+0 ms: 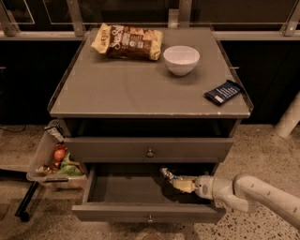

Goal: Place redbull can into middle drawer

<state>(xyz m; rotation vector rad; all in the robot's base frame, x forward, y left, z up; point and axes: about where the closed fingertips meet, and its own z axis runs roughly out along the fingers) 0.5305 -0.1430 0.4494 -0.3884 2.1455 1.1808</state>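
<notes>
Speckled stone floor (262, 145), one grey cabinet standing on it; places given from the middle drawer.

1. Middle drawer (117, 213): pulled out toward the camera, flat front, small round knob (150, 218) at centre.
2. White arm (262, 194): enters from right of the drawer, reaching over its right side.
3. Pincer (175, 181): inside the drawer, right of centre, closed narrow around one end of the redbull can.
4. Redbull can (166, 173): tilted, within the drawer's right half; whether it touches the drawer floor cannot be told.
5. Clear bin (44, 159): just left of the drawer, holding colourful items.
6. Upper drawer (117, 149): directly above, shut.
7. Counter (131, 89): above both drawers.
8. Dark blue packet (223, 92): on the counter, above the drawer's right end.
9. White bowl (181, 59): farther back, above the drawer's right half.
10. Snack bag (128, 42): rear of the counter, above the drawer's left half.
11. Dark glazing with metal frames (75, 14): beyond.
</notes>
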